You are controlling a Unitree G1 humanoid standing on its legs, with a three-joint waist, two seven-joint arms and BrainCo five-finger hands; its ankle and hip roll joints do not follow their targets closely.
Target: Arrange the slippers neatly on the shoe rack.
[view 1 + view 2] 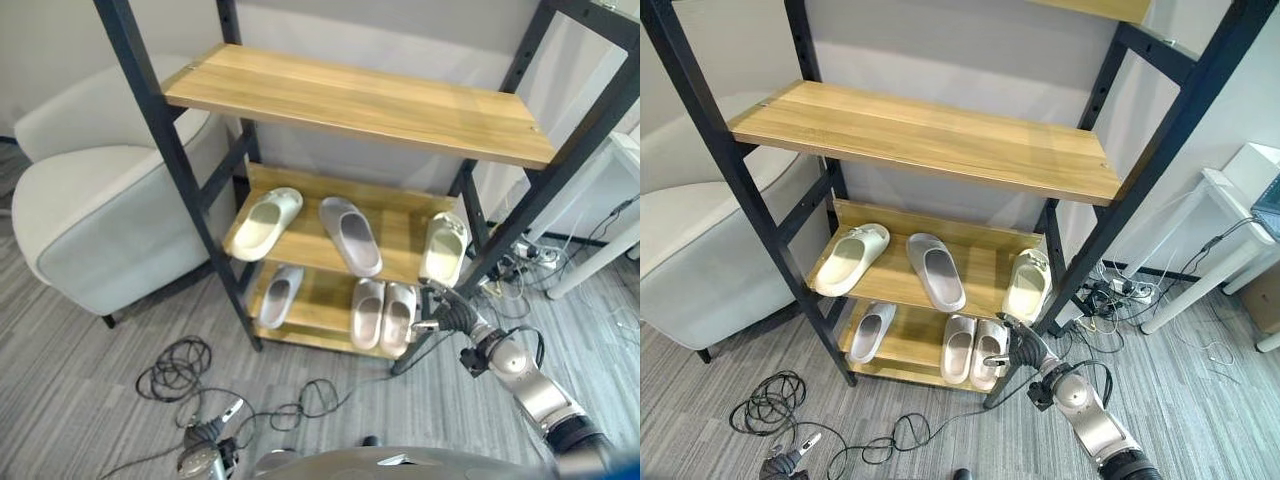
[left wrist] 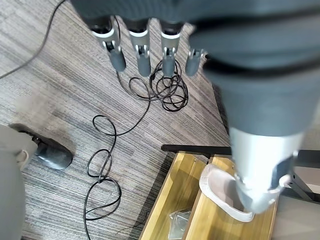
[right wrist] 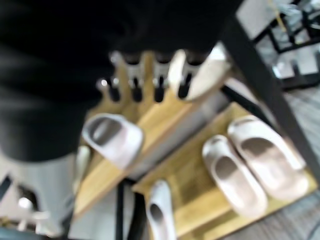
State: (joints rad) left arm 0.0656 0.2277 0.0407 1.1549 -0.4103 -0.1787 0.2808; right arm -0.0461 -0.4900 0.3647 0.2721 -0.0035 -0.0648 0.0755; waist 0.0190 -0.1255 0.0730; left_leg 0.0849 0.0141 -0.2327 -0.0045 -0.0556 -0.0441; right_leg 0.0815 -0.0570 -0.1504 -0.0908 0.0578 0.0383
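The shoe rack (image 1: 165,140) has a black frame and wooden shelves. Its middle shelf (image 1: 400,225) carries a cream slipper (image 1: 265,222) on the left, a grey slipper (image 1: 351,234) in the centre and a second cream slipper (image 1: 444,248) at the right end. On the bottom shelf (image 1: 320,295) lie a lone grey slipper (image 1: 281,295) and a beige pair (image 1: 383,315) side by side. My right hand (image 1: 445,310) hovers open at the rack's front right, just below the right cream slipper, holding nothing. My left hand (image 2: 142,50) hangs open low over the carpet.
A light grey armchair (image 1: 90,210) stands close to the rack's left side. Black cables (image 1: 175,370) coil on the carpet in front. A white table leg (image 1: 600,250) and a power strip with plugs (image 1: 520,255) sit to the right. A wide upper shelf (image 1: 360,100) overhangs.
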